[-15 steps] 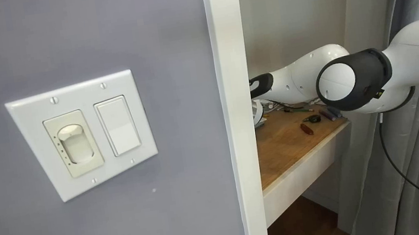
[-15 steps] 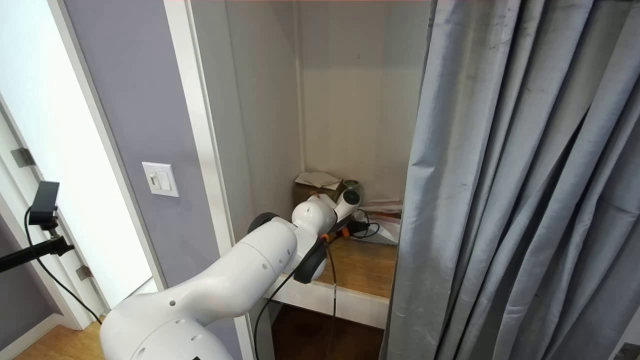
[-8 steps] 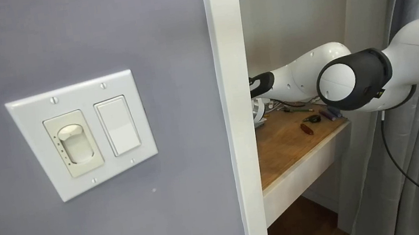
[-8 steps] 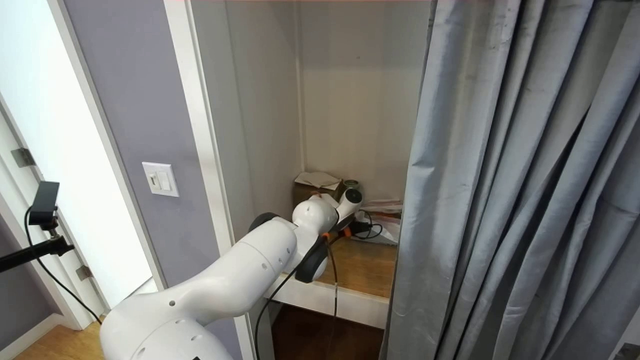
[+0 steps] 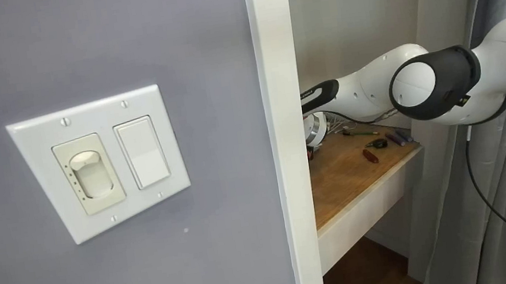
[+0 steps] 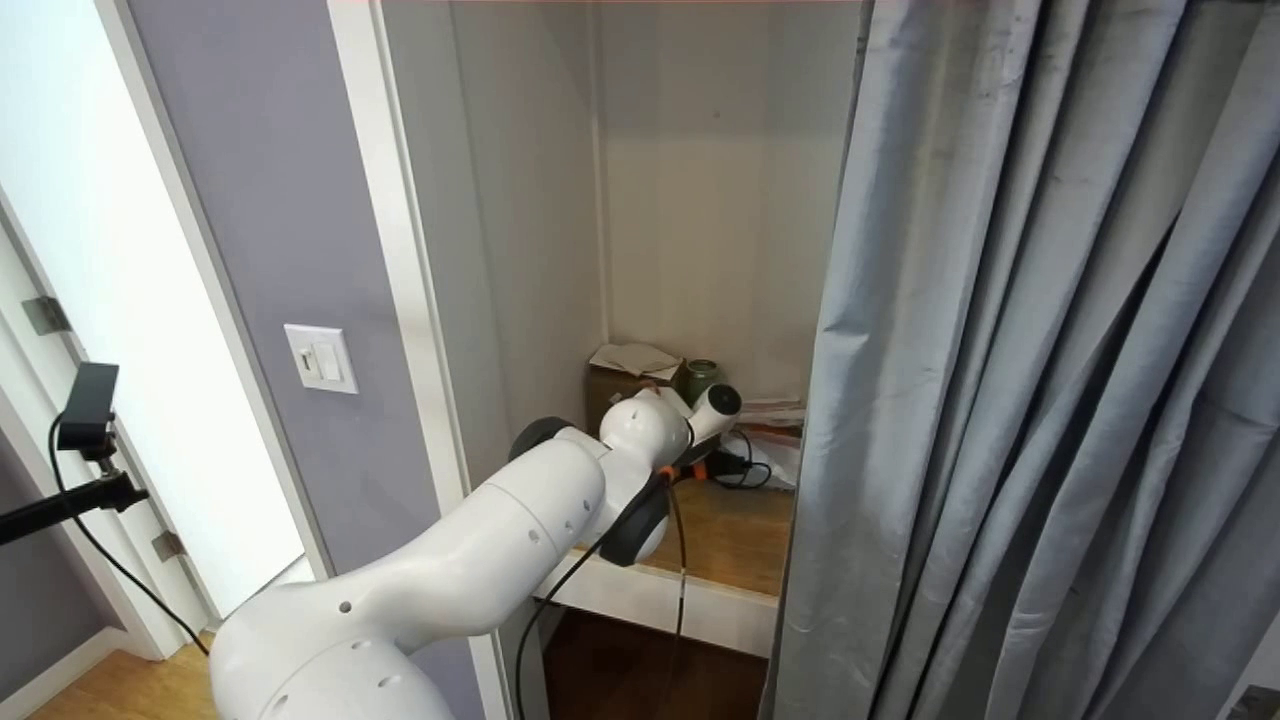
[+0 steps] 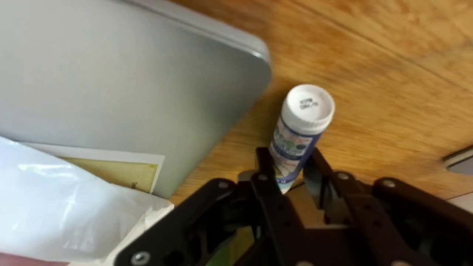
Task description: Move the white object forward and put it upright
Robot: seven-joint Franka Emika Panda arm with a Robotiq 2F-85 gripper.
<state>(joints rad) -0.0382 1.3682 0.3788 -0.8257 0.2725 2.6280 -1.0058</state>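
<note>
The white object is a small white bottle (image 7: 308, 111) with a white cap and a blue-and-white label, in the wrist view. My gripper (image 7: 290, 153) has one black finger on each side of the bottle's lower part and is shut on it. The cap end points up toward the camera and away from the palm. Whether the bottle touches the wooden surface I cannot tell. In both exterior views the bottle does not show. The arm's wrist (image 5: 318, 96) reaches behind the white post in an exterior view, and the arm (image 6: 640, 430) covers the gripper in an exterior view.
A grey flat case (image 7: 129, 85) lies close beside the bottle, with a white plastic bag (image 7: 66, 210) on it. The wooden shelf (image 5: 348, 188) holds small tools, including a red one (image 5: 370, 155). A white post (image 5: 287, 132), curtain (image 6: 980, 350), box (image 6: 605, 390) and jar (image 6: 702, 374) stand around.
The arm has moved to the right in both exterior views, a little upward in one of them. More of its wrist shows past the post. The shelf items there have not moved.
</note>
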